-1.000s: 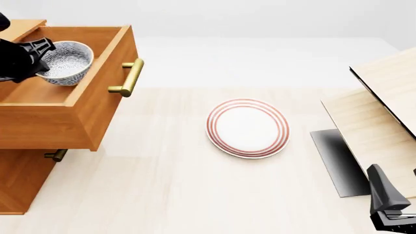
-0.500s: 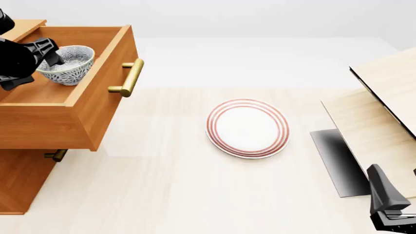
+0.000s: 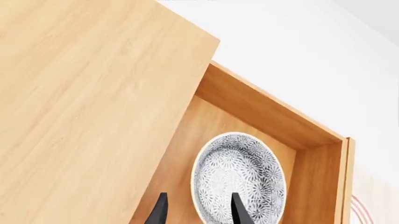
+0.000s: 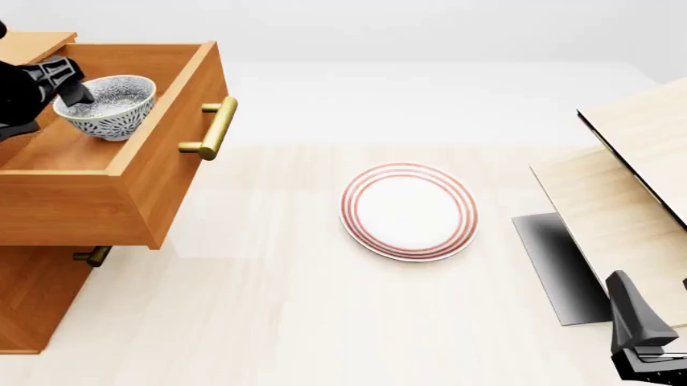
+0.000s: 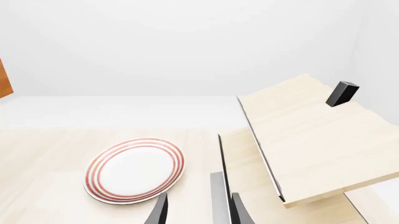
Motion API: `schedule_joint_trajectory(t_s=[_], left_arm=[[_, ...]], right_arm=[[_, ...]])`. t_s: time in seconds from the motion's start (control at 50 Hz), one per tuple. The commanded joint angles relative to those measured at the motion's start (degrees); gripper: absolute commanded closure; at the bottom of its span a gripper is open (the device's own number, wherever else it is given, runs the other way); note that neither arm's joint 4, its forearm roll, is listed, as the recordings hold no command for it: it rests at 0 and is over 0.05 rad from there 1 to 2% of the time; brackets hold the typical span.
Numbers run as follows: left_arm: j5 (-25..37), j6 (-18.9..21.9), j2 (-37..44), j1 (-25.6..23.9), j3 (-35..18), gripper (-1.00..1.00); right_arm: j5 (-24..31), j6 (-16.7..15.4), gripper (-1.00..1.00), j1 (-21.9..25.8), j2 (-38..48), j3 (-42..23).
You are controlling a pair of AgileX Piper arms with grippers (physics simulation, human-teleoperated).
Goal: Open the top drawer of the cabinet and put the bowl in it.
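Observation:
The cabinet (image 4: pixel 32 297) stands at the far left with its top drawer (image 4: pixel 76 209) pulled out and its brass handle (image 4: pixel 215 127) facing right. The speckled bowl (image 4: pixel 108 106) sits upright inside the drawer. My left gripper (image 4: pixel 67 84) is open just above the bowl's left rim. In the left wrist view the fingers (image 3: pixel 239 211) are spread over the rim of the bowl (image 3: pixel 240 175), beside the cabinet top (image 3: pixel 81 93). My right gripper (image 4: pixel 644 354) is open and empty at the near right corner, and it also shows in the right wrist view (image 5: pixel 196 198).
A white plate with red rings (image 4: pixel 409 211) lies mid-table and shows in the right wrist view (image 5: pixel 134 169). A pale wood structure with black edges (image 4: pixel 633 185) fills the right side. A lower drawer's handle (image 4: pixel 93 256) sticks out under the open drawer.
The bowl went from tilted in my left gripper to upright on the drawer floor. The left gripper has let go and risen slightly up and left. The right arm has not moved.

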Motion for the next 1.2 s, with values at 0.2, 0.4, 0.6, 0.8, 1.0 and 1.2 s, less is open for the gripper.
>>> schedule_joint_trajectory(t_s=[0.2,0.4,0.6,0.8,1.0,1.2], left_arm=[[3.0,0.3,-5.7,-1.1,1.8,-1.00],[5.5,0.6,-9.0,-1.6,1.5,-1.00],[7.9,1.3,-11.4,-1.6,0.8,-1.00],[10.4,1.5,-14.1,-2.5,0.2,-1.00],[13.4,2.5,-16.9,-2.3,-0.7,-1.00],[17.6,3.0,-20.9,-2.6,-2.3,-1.00]], right_arm=[[0.0,0.0,-1.00,0.0,-0.1,0.0],[0.0,0.0,-1.00,0.0,-0.1,0.0],[0.0,0.0,-1.00,0.0,-0.1,0.0],[0.0,0.0,-1.00,0.0,-0.1,0.0],[0.0,0.0,-1.00,0.0,-0.1,0.0],[0.0,0.0,-1.00,0.0,-0.1,0.0]])
